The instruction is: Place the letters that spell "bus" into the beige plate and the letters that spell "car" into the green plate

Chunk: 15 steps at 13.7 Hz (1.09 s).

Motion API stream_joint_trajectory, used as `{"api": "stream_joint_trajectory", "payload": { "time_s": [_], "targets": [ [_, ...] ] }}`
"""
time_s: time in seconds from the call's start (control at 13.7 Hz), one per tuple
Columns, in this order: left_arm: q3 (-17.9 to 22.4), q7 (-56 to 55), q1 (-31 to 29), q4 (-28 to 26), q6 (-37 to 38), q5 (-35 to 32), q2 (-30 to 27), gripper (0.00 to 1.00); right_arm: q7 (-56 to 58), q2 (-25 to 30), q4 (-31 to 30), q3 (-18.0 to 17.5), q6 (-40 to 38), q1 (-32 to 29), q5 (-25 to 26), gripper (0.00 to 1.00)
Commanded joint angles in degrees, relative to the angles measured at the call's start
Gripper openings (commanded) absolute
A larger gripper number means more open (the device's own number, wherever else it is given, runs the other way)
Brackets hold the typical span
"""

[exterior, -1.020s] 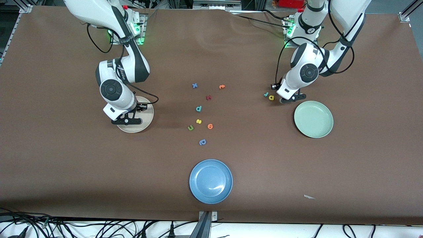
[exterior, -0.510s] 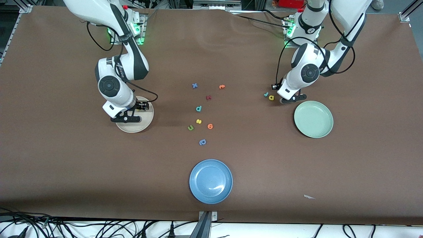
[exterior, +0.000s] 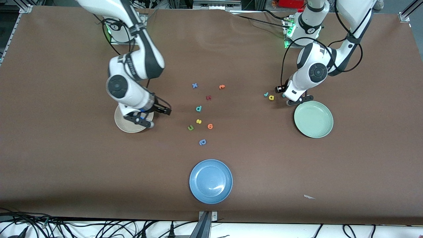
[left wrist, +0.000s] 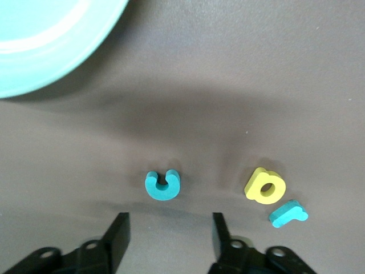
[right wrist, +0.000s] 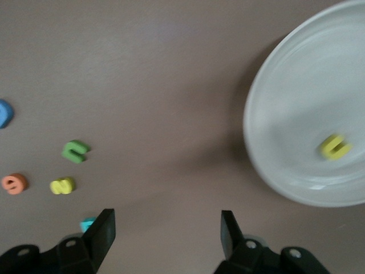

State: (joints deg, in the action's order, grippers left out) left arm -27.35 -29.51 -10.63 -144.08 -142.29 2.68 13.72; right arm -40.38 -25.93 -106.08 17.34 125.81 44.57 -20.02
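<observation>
On the brown desk (exterior: 66, 158), we see our right tool (right wrist: 165, 231) spread open and empty beside the beige plate (exterior: 123, 123), where the yellow u (right wrist: 335, 146) already lies. Toward the left arm's end from that plate sit the teal b (exterior: 198, 108) and the yellow s (exterior: 198, 121), loose among a green u (exterior: 190, 127) and orange letters. Our left tool (left wrist: 166, 231) stands open, holding nothing, just above the teal c (left wrist: 162, 185); the yellow a (left wrist: 264, 186) and teal r (left wrist: 288, 213) touch beside it, near the green plate (exterior: 314, 119).
</observation>
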Motion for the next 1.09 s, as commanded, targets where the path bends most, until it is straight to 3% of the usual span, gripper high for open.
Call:
{"api": "stream_joint_trajectory", "payload": {
  "time_s": [0.0,0.15,0.22,0.73,0.8,0.87,0.95,1.02],
  "targets": [
    [-0.5,1.7,-1.5,0.0,0.5,1.0,-1.4,0.70,-8.6,-7.9,7.5,0.8,2.1,5.2,-1.2,0.83],
    [-0.4,1.9,-1.8,0.0,-0.5,0.9,-0.8,0.69,-10.8,-10.7,9.6,0.7,4.4,7.3,-0.6,0.86],
    [-0.4,2.2,-2.1,0.0,-1.6,0.9,-0.4,0.68,-10.2,-12.1,10.4,0.7,4.4,8.1,-0.7,1.00],
    [-0.2,2.1,-2.3,0.0,-5.6,0.4,4.0,0.65,-8.1,-17.4,12.9,0.7,4.9,12.1,2.3,0.99],
    [-0.2,2.1,-2.3,0.0,-6.1,0.3,4.1,0.64,-8.1,-17.4,12.9,0.7,5.1,12.6,3.7,0.98],
    [-0.2,2.1,-2.3,0.0,-6.3,0.3,4.5,0.60,-8.0,-17.4,12.4,0.7,5.3,13.1,5.5,0.89],
    [-0.2,2.1,-2.3,0.0,-6.3,0.3,4.5,0.50,-7.9,-17.4,12.4,0.7,5.6,12.9,5.7,0.69],
    [-0.1,2.2,-2.3,0.0,-6.3,0.3,4.5,0.37,-7.9,-17.5,12.5,0.6,6.9,12.9,5.0,0.65]
  ]
}}
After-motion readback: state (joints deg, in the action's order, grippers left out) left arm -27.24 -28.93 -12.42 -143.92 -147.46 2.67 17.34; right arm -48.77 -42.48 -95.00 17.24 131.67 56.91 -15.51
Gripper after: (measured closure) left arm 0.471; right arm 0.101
